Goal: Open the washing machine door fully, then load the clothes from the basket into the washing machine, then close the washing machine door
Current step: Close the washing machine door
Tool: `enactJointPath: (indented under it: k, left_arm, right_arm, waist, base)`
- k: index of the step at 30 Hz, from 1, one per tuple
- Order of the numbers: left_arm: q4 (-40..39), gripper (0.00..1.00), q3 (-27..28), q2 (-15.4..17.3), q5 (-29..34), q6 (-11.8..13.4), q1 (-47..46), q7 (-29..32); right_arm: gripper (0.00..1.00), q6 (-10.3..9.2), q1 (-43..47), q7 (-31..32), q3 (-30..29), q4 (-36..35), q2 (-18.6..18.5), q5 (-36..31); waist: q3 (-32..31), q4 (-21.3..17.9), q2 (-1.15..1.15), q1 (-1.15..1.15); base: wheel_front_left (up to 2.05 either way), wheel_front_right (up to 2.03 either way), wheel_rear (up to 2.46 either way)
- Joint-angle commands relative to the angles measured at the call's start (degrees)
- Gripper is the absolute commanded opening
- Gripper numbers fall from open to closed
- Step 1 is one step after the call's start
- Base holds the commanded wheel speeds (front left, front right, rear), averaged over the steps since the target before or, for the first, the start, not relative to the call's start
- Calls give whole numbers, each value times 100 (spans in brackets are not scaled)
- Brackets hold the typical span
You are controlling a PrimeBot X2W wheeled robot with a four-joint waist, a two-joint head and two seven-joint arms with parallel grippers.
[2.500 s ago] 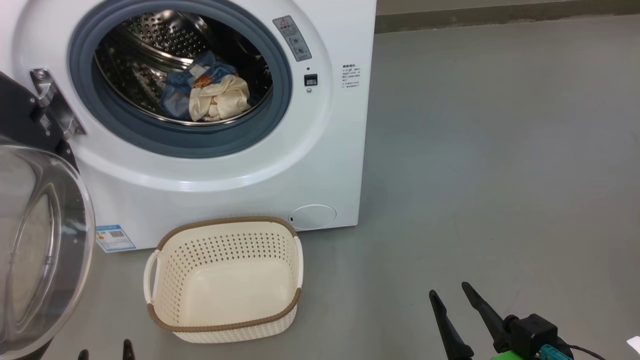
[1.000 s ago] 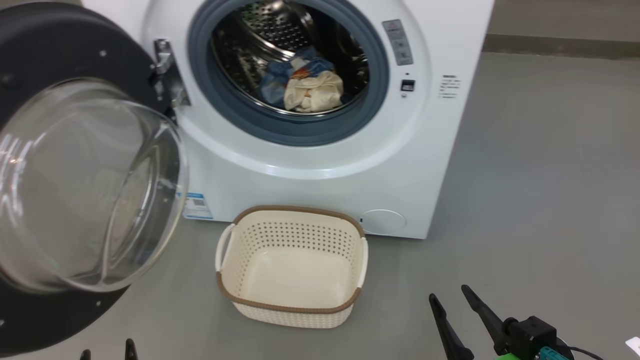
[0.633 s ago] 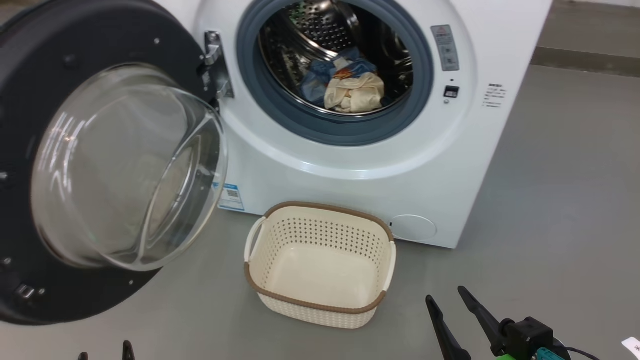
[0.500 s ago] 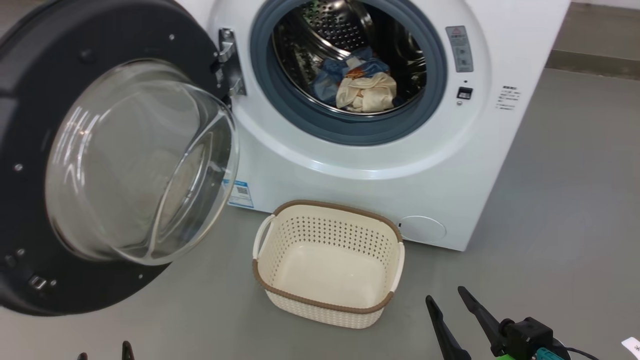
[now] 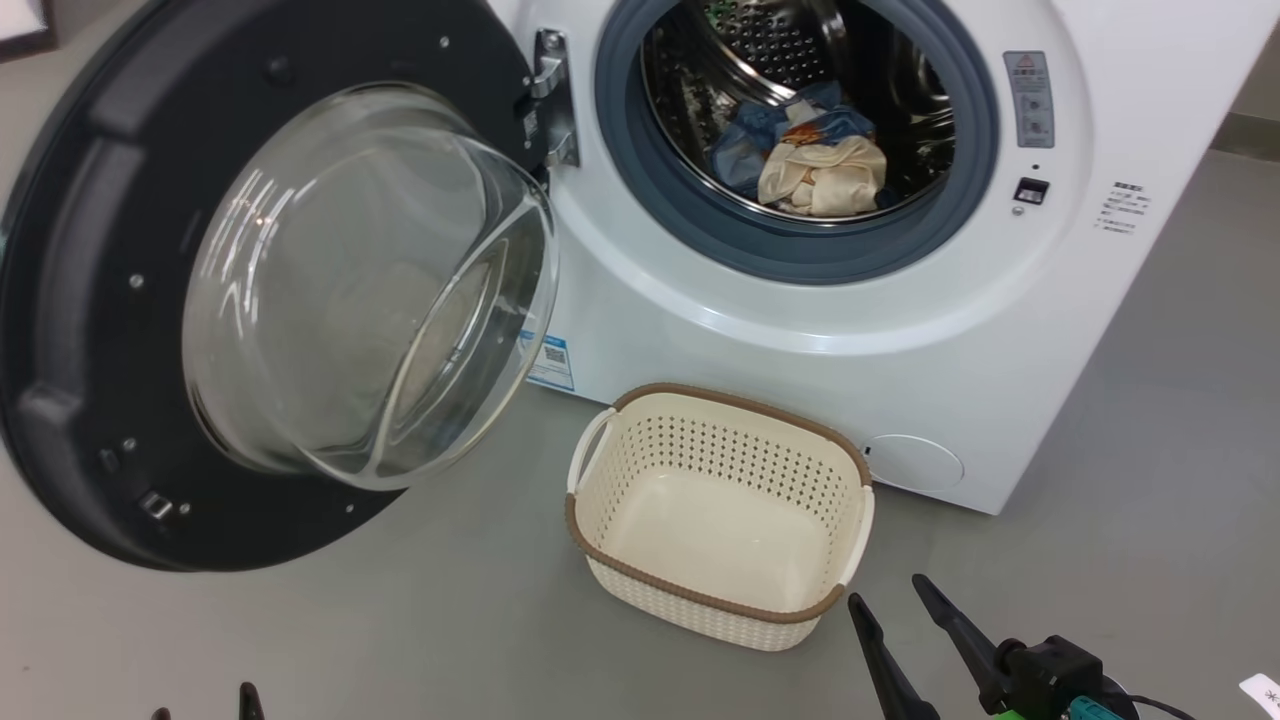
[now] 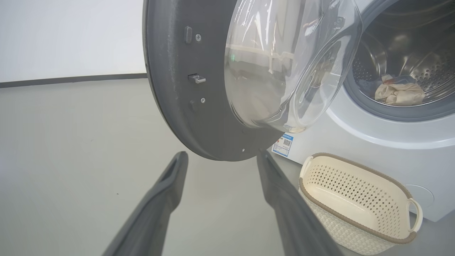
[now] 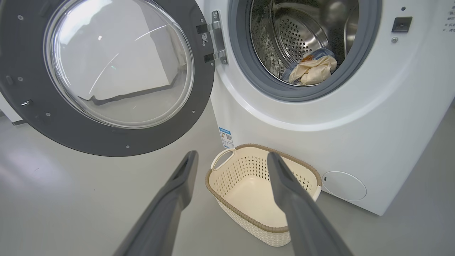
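Note:
The white washing machine (image 5: 820,330) stands with its round black-rimmed door (image 5: 90,300) swung wide to the left, glass bowl (image 5: 370,280) bulging toward me. The clothes (image 5: 820,170), blue pieces and a cream cloth, lie bunched in the steel drum. On the floor in front sits the cream basket (image 5: 700,597), with nothing in it. My right gripper (image 5: 885,590) is open just right of the basket's near corner, and in the right wrist view it (image 7: 231,154) points at the basket (image 7: 249,217). My left gripper (image 6: 222,155) is open below the door's lower rim (image 6: 177,89).
Grey floor (image 5: 1150,450) spreads right of the machine and in front of the door. A blue label sticker (image 5: 548,362) sits low on the machine's front, and a round cover (image 5: 915,463) at its lower right. The open door overhangs the floor at the left.
The head camera has swung left, so the machine, door and basket sit further right in the picture. Both grippers stay open and empty.

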Motion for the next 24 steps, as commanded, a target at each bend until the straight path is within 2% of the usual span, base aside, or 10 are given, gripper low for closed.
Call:
enactJointPath:
  k: [1,24]
  left_arm:
    - [-154,100,175,14,-53,57,-130,-37]
    - [-194,100,148,14,-43,107,-131,-37]
  right_arm:
    - [100,9,-54,-27,154,-117,-25,-33]
    - [100,9,-118,-27,231,-90,-52,-17]
  waist:
    - [29,76,0,0]
    - [86,191,0,0]
  base:
    - [0,0,0]
    - [0,0,0]
